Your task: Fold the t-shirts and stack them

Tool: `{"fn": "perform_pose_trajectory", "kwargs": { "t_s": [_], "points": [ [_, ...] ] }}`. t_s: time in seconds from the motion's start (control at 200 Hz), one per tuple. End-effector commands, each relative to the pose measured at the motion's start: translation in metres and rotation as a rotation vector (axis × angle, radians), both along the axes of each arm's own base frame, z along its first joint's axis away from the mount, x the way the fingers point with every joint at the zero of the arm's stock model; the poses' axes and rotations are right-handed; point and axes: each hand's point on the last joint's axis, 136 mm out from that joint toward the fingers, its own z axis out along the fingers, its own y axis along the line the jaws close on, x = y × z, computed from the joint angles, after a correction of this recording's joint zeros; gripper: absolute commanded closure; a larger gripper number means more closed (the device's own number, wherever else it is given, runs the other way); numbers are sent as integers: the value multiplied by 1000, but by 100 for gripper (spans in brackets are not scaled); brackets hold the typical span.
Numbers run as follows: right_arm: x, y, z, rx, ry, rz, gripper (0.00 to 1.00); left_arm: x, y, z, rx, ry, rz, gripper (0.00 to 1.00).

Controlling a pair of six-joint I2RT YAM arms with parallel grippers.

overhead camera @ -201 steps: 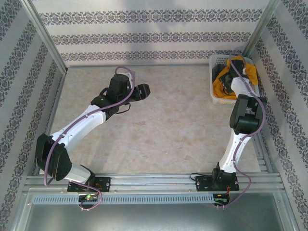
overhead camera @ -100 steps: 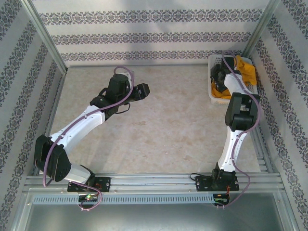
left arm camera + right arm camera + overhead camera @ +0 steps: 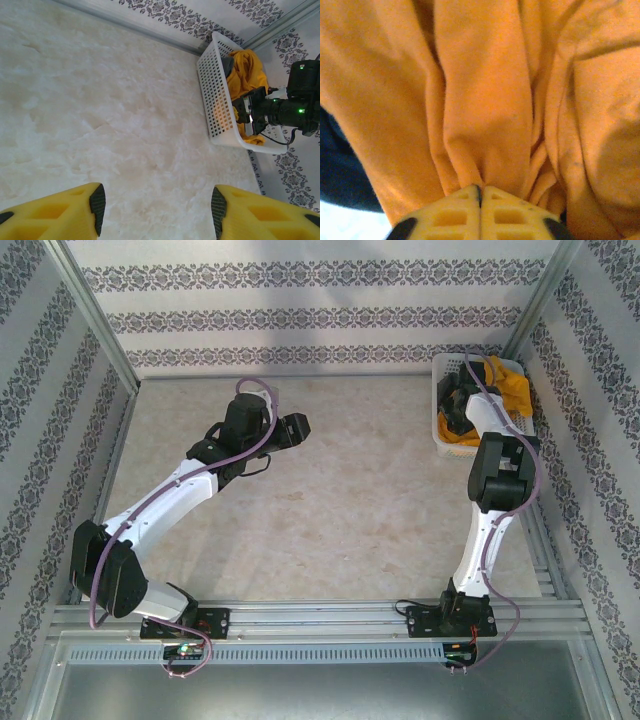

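Presently, both garments lie in the white lattice basket (image 3: 215, 95) at the far right corner of the table (image 3: 350, 510). Neither is spread out, so folding is not yet begun.

Right gripper (image 3: 480, 189): reaching down into the basket, jaws pressed together on a gathered ridge of the orange t-shirt (image 3: 485, 100). The cloth runs away from the closed tips in long pleats, which indicates a pinch on a bunched fold rather than on a hem or shoulder. Judgement: the hold is placed there because a raised fold is the part a two-finger tool can most readily take from a crumpled heap.

Dark t-shirt (image 3: 342, 175): seen at the lower left edge of the right wrist view, beside and apparently partly beneath the orange one. It is not in the grip as far as can be told.

Left gripper (image 3: 155, 205): hovering above bare table left of centre, well apart from the basket, fingers spread with nothing between them. Judgement: it is held over the open work area, facing the basket, ready to receive or flatten a shirt once one is brought out.

Risk noted: lifting by a mid-body fold could drag the dark t-shirt or the light basket along. The orange cloth is heaped above the rim.
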Motion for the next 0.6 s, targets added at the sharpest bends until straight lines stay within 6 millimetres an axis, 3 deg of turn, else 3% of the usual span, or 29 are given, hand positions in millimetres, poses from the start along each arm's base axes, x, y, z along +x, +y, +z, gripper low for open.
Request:
{"fn": "perform_pose_trajectory", "kwargs": {
  "t_s": [0.0,0.1,0.255,0.455,0.595],
  "points": [
    [-5,-10,26,-88,-35,-14,100,-3,-1,11,-4,-26,-6,42],
    [0,-12,75,-192,-133,12,100,-3,0,9,9,-19,-7,44],
    [5,7,179,-364,-339,74,100,-3,7,0,50,2,22,47],
    [-15,53,329,-574,-645,138,100,-3,14,-5,79,18,50,49],
    [-35,110,419,-660,-844,249,100,-7,27,-3,121,23,98,52]
  ]
}}
